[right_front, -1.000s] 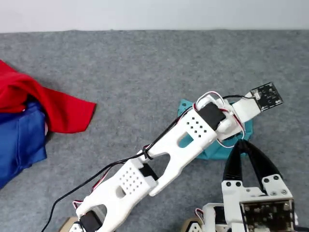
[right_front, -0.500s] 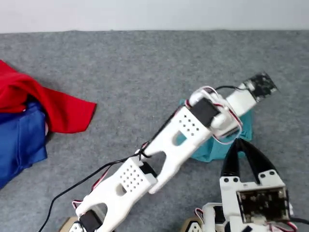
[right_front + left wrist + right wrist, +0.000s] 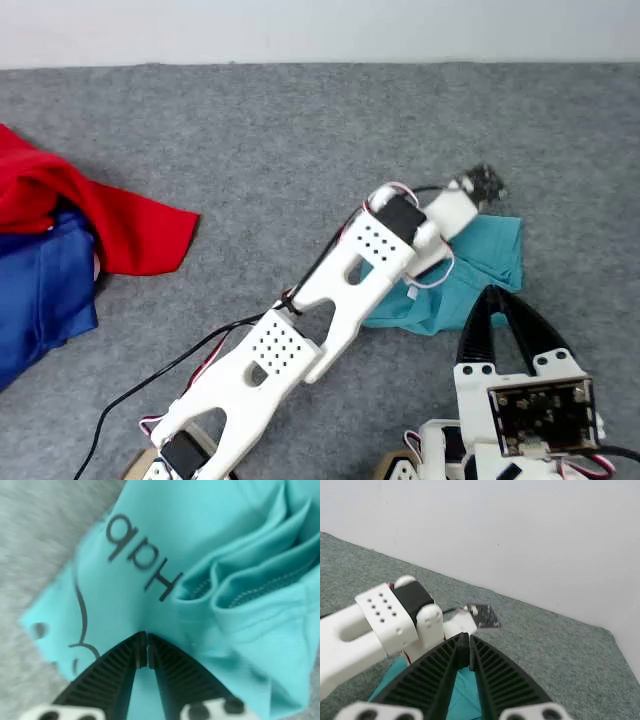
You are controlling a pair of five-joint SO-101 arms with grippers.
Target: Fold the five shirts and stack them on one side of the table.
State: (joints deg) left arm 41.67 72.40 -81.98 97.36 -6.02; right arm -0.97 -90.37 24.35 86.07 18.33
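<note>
Pinching teal shirt [image 3: 200,540] w/ L gripper [image 3: 142,652].
R gripper [image 3: 465,652] closed, empty, near it; red shirt [image 3: 110,220], blue shirt [image 3: 40,290] well apart.

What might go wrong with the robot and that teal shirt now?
The teal shirt lies bunched in loose folds, so the shut left pincer may drag it messier. The right pincer sits close beside the left arm; they might bump.

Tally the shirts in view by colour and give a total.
red shirt: 1
blue shirt: 1
teal shirt: 1
Total: 3
</note>
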